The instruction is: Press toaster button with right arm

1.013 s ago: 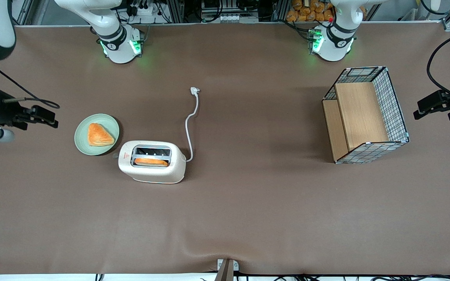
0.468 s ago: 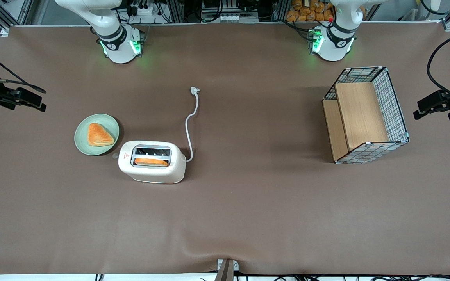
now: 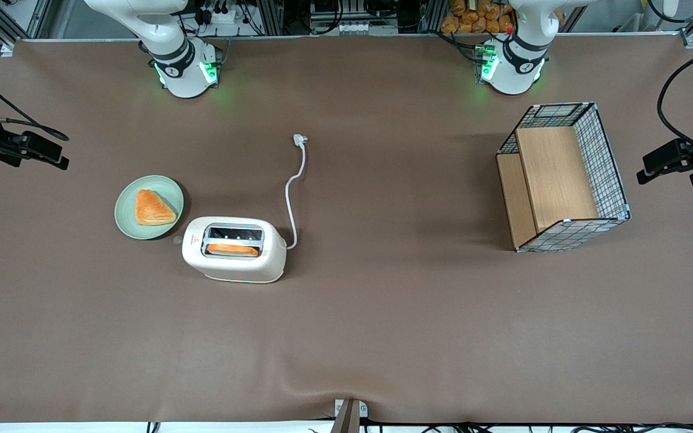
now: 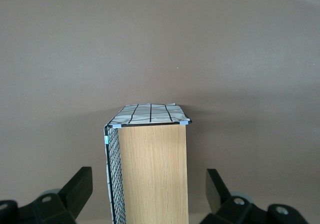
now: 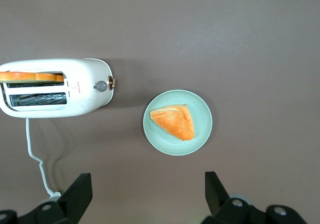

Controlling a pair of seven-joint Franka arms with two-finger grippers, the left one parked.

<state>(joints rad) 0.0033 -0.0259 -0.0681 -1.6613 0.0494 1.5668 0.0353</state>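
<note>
Since 0.5 s ago, the gripper has risen a little and shifted slightly sideways. It hangs wide open and empty, well apart from the toaster and toaster button.

The toaster has a smooth cream plastic shell with a soft sheen and bright metal slot rims; its button looks dull grey. The table cover is matt brown — faintly rippled. The gripper, near the working arm's table end, is matt black — fingers spread.
</note>
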